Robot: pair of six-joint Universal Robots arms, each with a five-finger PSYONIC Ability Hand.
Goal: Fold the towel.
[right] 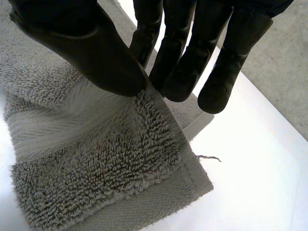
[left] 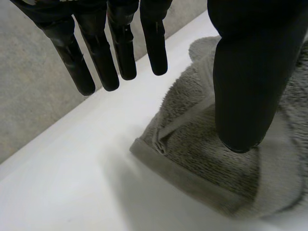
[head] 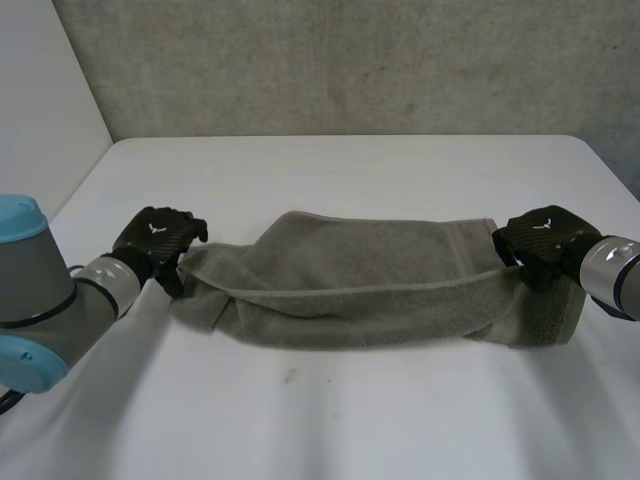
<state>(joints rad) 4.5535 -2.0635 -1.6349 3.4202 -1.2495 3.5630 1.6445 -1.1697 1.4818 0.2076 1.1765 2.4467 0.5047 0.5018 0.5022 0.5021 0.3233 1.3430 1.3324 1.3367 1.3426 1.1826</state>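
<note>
Right hand (head: 545, 238) pinches towel (head: 370, 285) edge — left hand (head: 155, 238) open at opposite end

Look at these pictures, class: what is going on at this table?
A two-armed robot is handling a grey towel that lies rumpled lengthwise across the white table. Its right hand pinches one end's corner between thumb and fingers. Its left hand is at the opposite end, thumb resting on the cloth, fingers straight and off it. No neat fold is in place yet.
</note>
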